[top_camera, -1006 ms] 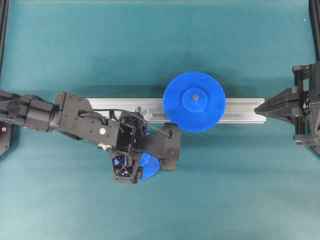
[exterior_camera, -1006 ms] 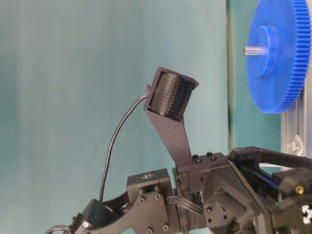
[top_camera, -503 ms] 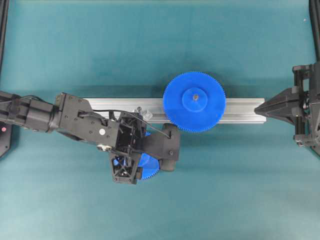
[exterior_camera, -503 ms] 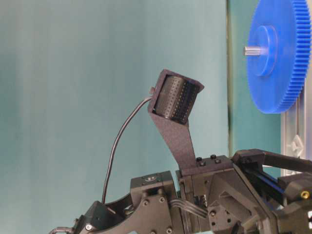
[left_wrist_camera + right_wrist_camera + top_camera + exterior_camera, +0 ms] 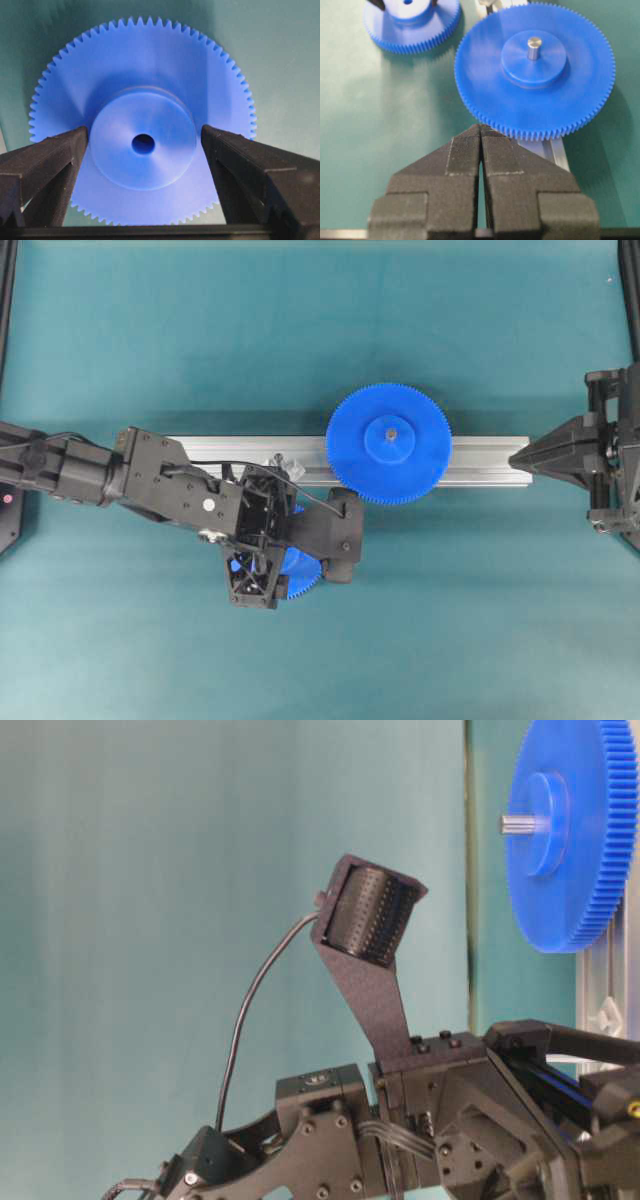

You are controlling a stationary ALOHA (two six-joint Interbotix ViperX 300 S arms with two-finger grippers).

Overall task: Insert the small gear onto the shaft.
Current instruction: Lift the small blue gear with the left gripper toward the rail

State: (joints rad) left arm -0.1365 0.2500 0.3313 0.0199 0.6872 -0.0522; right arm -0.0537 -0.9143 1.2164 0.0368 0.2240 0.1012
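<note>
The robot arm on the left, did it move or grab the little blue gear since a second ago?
Barely. The left gripper crept slightly toward the right of the overhead view and grabbed nothing: its fingers stay open on each side of the small gear hub. The big gear, rail and shut right gripper stayed put.

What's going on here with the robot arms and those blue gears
The left gripper is open, its fingers either side of the raised hub of the small gear, which lies flat on the green table; it has not closed on it. The shaft on its clear bracket sits on the aluminium rail, bare. A larger gear is already mounted on that rail. The right gripper is shut, at the rail's end.
</note>
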